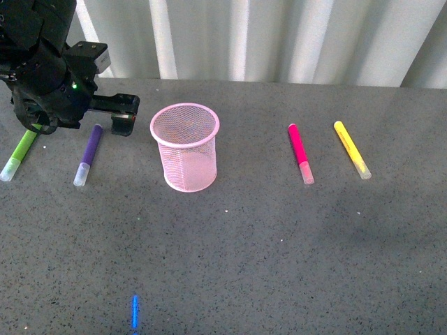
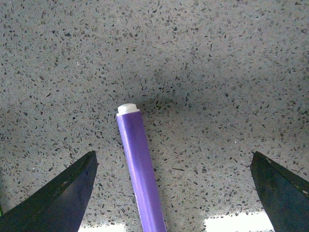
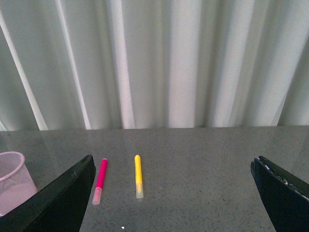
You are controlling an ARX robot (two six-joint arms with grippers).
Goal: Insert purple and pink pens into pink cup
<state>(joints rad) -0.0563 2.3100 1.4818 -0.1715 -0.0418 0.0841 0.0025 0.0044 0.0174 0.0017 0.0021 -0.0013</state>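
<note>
Grey speckled table (image 1: 279,265), pale curtain (image 1: 279,42) behind. Purple pen (image 1: 89,155) flat on the table left of the cup (image 1: 185,148), long axis running near to far, clear cap toward the robot and leaning slightly left. Pink pen (image 1: 300,153) flat to the cup's right, cap also near, slanting right. Cup upright between the 2, both pens outside it. Left gripper (image 2: 172,154) over the purple pen's far end, jaws spread wide to either side, not touching. Right gripper (image 3: 172,158) likewise wide open, holding nothing.
</note>
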